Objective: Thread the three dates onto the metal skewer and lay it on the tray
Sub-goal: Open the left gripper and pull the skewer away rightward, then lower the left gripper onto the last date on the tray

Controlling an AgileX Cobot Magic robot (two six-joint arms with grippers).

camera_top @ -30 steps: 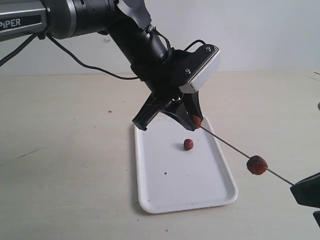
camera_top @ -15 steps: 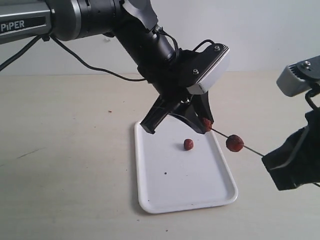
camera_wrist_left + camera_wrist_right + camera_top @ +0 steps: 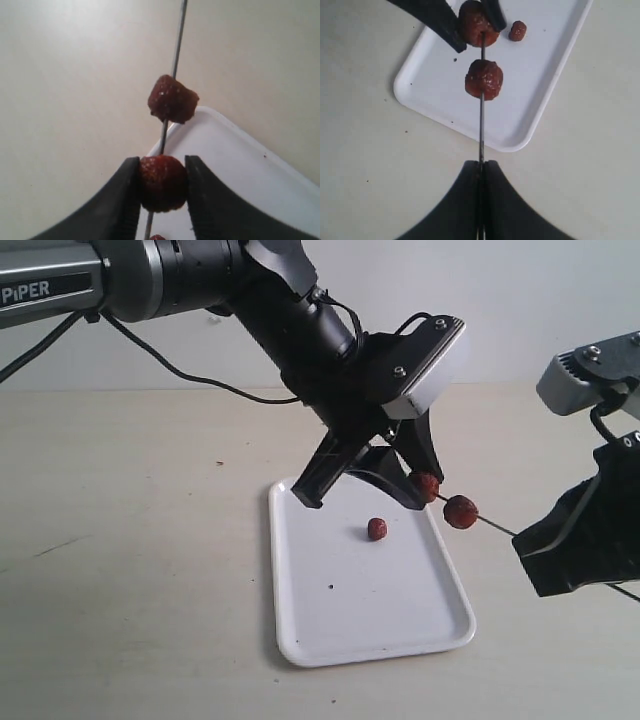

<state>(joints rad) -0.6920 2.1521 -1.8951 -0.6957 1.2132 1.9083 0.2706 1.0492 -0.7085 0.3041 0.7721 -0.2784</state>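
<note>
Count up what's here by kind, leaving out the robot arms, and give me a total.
Dates: 3
Skewer: 1
Tray: 1
Total: 5

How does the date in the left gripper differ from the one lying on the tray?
The gripped date is threaded on the metal skewer and pinched by the left gripper, in the air; the loose date lies unskewered on the tray, untouched. Both are wrinkled and reddish-brown.
</note>
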